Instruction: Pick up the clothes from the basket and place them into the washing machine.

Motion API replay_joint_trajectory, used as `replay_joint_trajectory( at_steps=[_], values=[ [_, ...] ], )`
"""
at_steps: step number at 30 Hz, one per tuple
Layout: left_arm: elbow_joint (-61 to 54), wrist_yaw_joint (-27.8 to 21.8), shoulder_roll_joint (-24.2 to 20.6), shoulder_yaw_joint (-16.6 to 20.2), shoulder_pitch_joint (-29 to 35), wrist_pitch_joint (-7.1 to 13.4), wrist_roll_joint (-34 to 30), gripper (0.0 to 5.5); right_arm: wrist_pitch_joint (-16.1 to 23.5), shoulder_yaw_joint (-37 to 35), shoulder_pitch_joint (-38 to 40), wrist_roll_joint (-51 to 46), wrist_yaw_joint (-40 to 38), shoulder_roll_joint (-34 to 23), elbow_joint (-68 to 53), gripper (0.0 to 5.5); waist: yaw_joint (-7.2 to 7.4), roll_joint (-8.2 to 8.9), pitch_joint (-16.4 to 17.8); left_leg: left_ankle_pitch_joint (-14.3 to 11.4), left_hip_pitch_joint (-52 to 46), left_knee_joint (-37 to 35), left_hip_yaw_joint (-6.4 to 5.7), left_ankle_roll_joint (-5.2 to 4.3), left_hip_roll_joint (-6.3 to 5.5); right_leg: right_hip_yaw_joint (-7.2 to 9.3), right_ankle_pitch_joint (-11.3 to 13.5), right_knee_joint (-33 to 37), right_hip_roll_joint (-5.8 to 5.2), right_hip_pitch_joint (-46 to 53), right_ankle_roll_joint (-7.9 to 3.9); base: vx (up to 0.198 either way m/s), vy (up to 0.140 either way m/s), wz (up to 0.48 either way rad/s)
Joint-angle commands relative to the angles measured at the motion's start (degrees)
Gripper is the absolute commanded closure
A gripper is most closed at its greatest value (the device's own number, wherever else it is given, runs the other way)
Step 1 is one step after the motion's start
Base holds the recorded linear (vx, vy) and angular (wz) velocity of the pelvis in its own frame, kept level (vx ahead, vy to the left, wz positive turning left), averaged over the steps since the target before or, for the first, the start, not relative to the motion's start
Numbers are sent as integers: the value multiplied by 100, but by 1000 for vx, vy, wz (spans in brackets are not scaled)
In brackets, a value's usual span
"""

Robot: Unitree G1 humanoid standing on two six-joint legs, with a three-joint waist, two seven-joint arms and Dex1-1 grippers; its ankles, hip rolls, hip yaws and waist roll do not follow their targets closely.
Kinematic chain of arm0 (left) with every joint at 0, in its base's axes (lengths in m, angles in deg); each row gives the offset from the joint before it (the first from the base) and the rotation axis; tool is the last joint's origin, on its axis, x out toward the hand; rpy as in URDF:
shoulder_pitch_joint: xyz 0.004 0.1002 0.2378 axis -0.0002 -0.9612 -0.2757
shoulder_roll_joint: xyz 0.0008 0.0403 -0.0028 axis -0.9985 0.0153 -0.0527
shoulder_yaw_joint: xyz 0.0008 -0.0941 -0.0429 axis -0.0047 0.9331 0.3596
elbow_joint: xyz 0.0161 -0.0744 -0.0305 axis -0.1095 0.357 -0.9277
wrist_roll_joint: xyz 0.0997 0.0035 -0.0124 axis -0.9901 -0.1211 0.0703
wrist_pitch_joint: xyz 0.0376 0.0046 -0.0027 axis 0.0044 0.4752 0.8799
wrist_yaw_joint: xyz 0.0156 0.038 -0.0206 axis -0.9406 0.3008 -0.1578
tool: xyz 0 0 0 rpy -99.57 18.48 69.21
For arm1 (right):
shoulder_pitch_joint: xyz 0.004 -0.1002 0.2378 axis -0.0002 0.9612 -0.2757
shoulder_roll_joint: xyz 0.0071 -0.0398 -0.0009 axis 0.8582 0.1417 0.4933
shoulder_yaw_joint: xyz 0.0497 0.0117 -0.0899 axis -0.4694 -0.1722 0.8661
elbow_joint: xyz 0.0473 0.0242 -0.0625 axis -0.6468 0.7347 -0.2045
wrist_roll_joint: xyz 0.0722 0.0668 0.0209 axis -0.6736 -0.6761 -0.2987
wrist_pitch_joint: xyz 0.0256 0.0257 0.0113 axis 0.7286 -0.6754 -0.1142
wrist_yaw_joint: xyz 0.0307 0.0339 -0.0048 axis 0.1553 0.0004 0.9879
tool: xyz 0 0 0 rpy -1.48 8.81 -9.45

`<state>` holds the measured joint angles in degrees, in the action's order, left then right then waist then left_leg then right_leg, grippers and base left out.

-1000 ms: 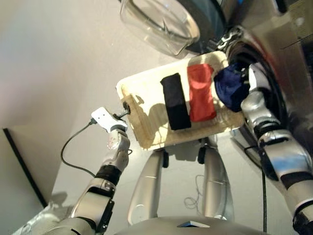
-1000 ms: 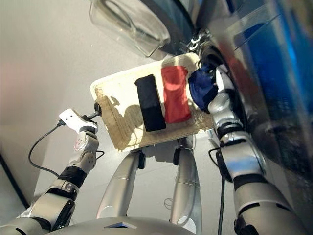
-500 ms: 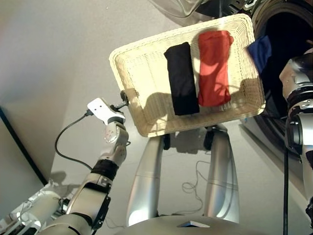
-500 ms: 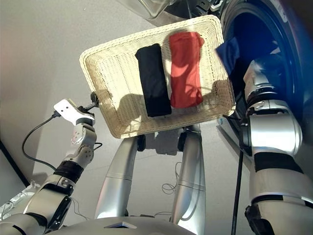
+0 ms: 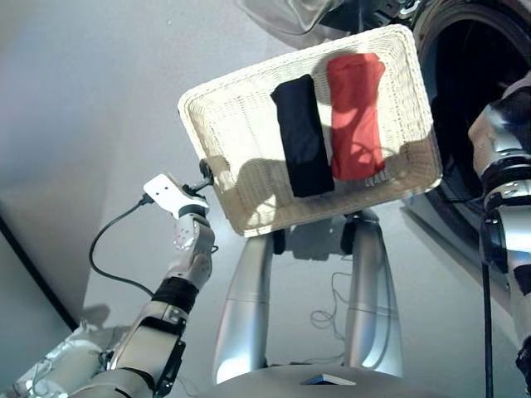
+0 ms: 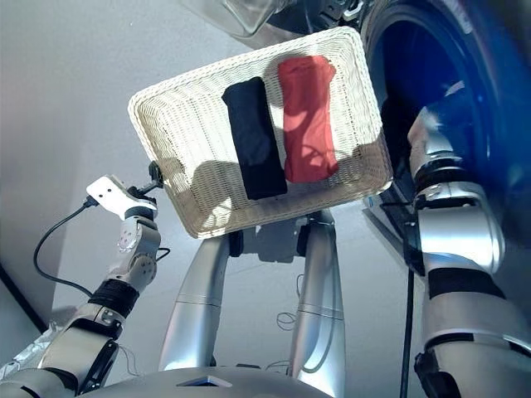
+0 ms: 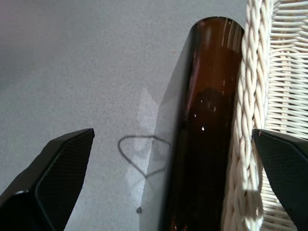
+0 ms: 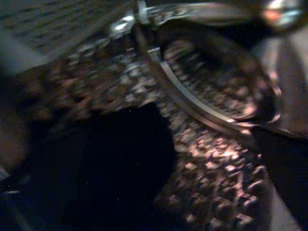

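The cream woven basket (image 5: 226,137) sits in the middle of the eye views. In it lie a black cloth (image 5: 300,137) and, beside it, a coral red cloth (image 5: 355,116). My left gripper (image 7: 173,192) is open at the basket's left rim (image 7: 248,120), with the rim and a brown post (image 7: 204,125) between its fingers. My right forearm (image 5: 498,141) reaches into the washing machine's dark drum opening (image 5: 460,75), so that gripper is hidden in the eye views. The right wrist view shows the perforated drum wall (image 8: 211,163) and a dark mass (image 8: 115,168) against it.
The washing machine's clear glass door bowl (image 5: 282,12) hangs open above the basket's far edge. A white block with a black cable (image 5: 112,249) trails from my left wrist. Grey floor lies to the left of the basket.
The navy cloth that hung from my right gripper at the drum mouth no longer shows in the eye views. The right arm has gone deeper into the drum. The left arm has stayed put.
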<state>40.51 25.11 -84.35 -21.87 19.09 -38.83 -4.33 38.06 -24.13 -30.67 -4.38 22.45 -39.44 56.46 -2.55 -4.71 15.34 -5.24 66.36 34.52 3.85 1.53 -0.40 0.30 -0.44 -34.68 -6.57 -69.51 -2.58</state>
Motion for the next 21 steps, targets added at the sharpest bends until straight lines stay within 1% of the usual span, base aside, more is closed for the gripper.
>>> replay_joint_trajectory(
  at_steps=[1,2,3,4,5,7,9,12,14,15,16,21],
  values=[
    [169,-183,-200,16,182,91,-421,0,679,187,256,-284,388,1,-647,0,-14,-54,-337,-212,-545,-708,-167,59,-111,243,-96,592,77,721,69,0,0,0],
    [218,-320,-308,-112,305,36,-681,0,723,360,519,-424,854,90,-962,0,47,-4,-316,-136,-695,-886,-166,28,-114,271,-26,782,87,872,53,0,0,0],
    [202,-378,-342,-170,331,30,-750,0,721,457,630,-442,1050,132,-1054,0,57,17,-296,-84,-774,-984,-166,16,-118,290,24,882,86,967,42,0,0,0],
    [202,-378,-343,-172,328,30,-751,0,721,455,637,-446,1055,131,-1057,0,59,17,-288,-75,-796,-1002,-168,16,-120,292,31,897,85,988,42,0,0,0],
    [264,-502,-357,-290,457,4,-834,0,760,655,777,-577,1417,200,-1283,0,97,75,-268,5,-940,-1167,-174,-9,-120,321,123,1133,90,1154,22,0,0,0],
    [369,-567,-349,-431,640,-10,-975,0,791,789,890,-706,1725,328,-1562,0,143,121,-234,100,-1109,-1374,-172,-32,-113,349,245,1390,97,1324,-12,-28,-11,-14],
    [514,-613,-333,-517,816,-51,-1075,0,827,861,1023,-815,1923,416,-1774,0,176,162,-214,172,-1241,-1533,-158,-57,-113,358,322,1588,105,1470,-42,0,0,0],
    [713,-648,-310,-744,1127,-129,-1336,0,844,1007,1308,-1026,2253,588,-2181,0,261,222,-184,287,-1439,-1764,-126,-84,-131,315,460,1851,130,1640,-76,0,0,0],
    [917,-641,-232,-856,1312,-176,-1443,0,873,1066,1509,-1188,2359,808,-2369,0,299,245,-163,353,-1574,-1919,-93,-103,-135,295,527,2013,137,1757,-102,0,0,0],
    [922,-642,-232,-859,1314,-174,-1442,0,870,1063,1516,-1185,2355,808,-2378,0,296,248,-156,359,-1590,-1932,-91,-103,-136,293,531,2020,136,1770,-102,0,0,0],
    [1133,-651,-159,-900,1471,-225,-1419,0,873,1153,1616,-1154,2415,922,-2630,0,342,263,-137,389,-1615,-1959,-73,-103,-131,272,572,2083,142,1795,-108,0,0,0],
    [1544,-591,40,-953,1815,-338,-1342,0,884,1568,1918,-1173,2584,1276,-3491,0,440,279,-62,359,-1519,-1816,21,-48,-86,168,626,2030,206,1671,-99,0,0,0]
  ],
)
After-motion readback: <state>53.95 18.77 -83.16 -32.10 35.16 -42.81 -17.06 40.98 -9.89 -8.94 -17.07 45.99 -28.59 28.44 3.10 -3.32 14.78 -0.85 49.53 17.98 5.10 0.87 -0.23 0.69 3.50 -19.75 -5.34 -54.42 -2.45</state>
